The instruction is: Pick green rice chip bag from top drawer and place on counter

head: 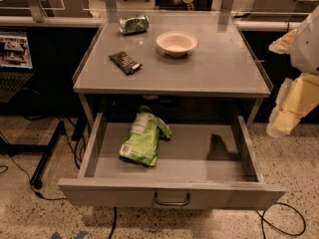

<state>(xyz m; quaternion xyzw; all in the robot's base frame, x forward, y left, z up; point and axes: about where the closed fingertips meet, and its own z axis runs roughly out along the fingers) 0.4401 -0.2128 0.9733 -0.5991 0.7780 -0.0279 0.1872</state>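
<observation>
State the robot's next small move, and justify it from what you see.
Probably swing the gripper, which hangs off to the right of the top drawer, leftward over the green rice chip bag. The bag lies untouched in the open drawer's left half.

counter [219,68]: can [133,24], bowl [176,43], wrapper [125,62] | end effector [282,124]: right of counter
</observation>
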